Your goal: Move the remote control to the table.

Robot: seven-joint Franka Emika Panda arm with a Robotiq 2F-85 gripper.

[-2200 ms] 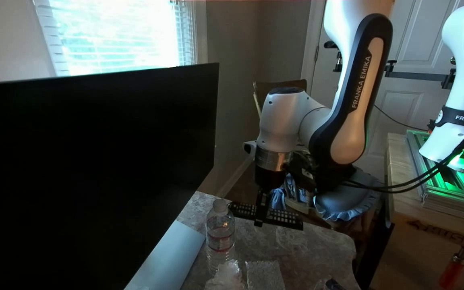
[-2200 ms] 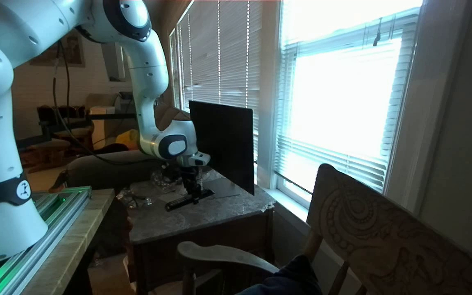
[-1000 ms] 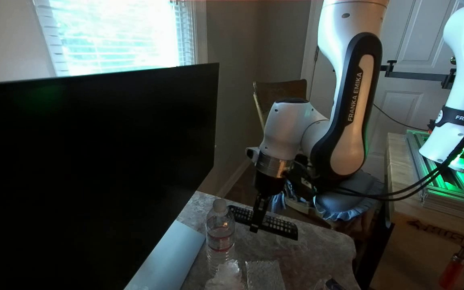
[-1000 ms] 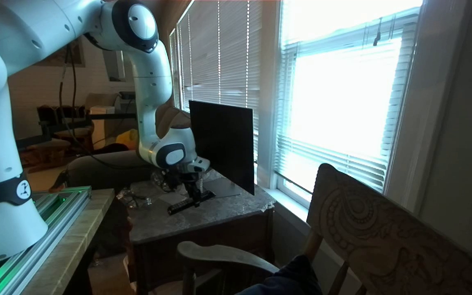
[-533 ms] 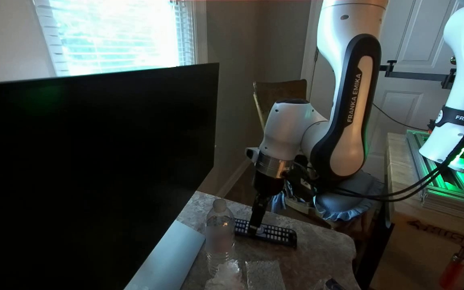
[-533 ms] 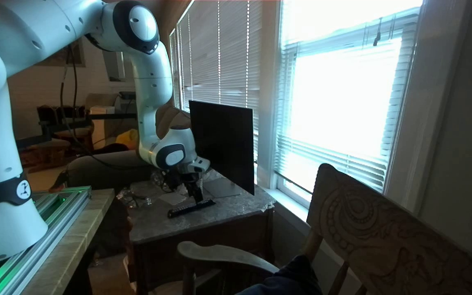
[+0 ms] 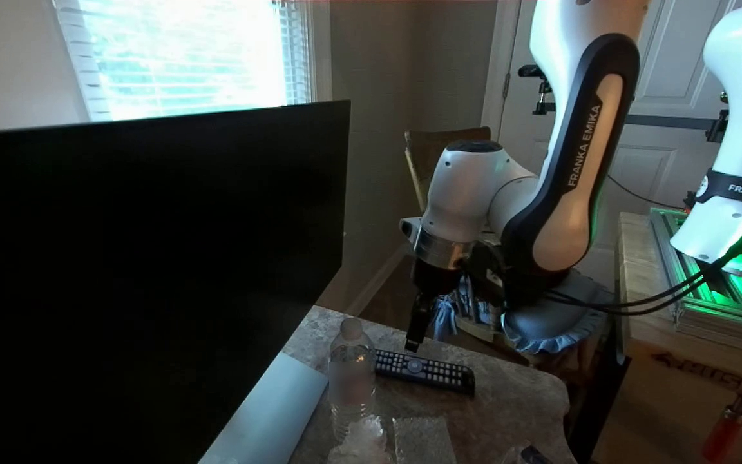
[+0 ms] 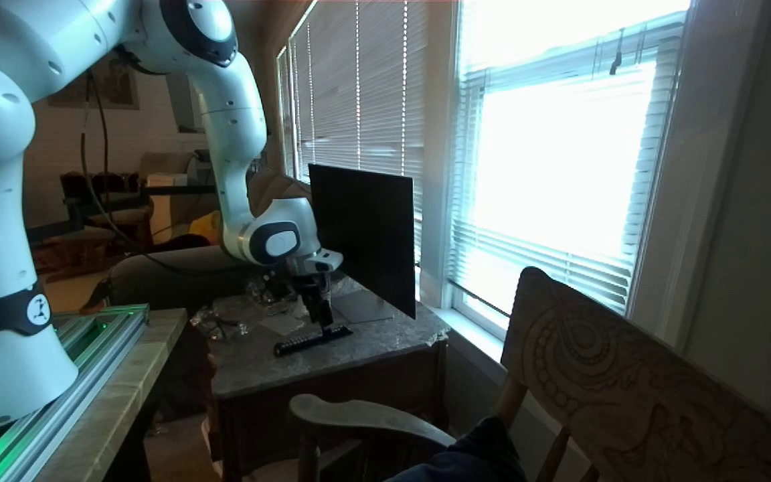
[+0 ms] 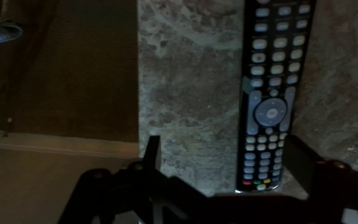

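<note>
The jaws of the gripper (image 9: 222, 146) stand wide apart, bare table (image 9: 191, 93) showing between them in the wrist view. Half a second ago the fingers (image 9: 300, 165) crossed over the remote (image 9: 269, 109) in an exterior view; now they have lifted, and its keys (image 7: 435, 372) show uncovered there. The remote has stayed put since that moment; two seconds or so back it was held in the gripper, higher up. It lies flat on the table, below the jaws and off-centre: in the wrist view one finger overlaps its edge near the coloured keys, and the other stands well apart from it. In an exterior view the fingertips (image 7: 412, 345) end just short of its far edge. Farther out, the bottle (image 7: 350, 380) stands upright near one end of the remote, with the black screen (image 7: 152, 277) to its left in that view. A chair (image 8: 593, 375) stands near the table in an exterior view.
</note>
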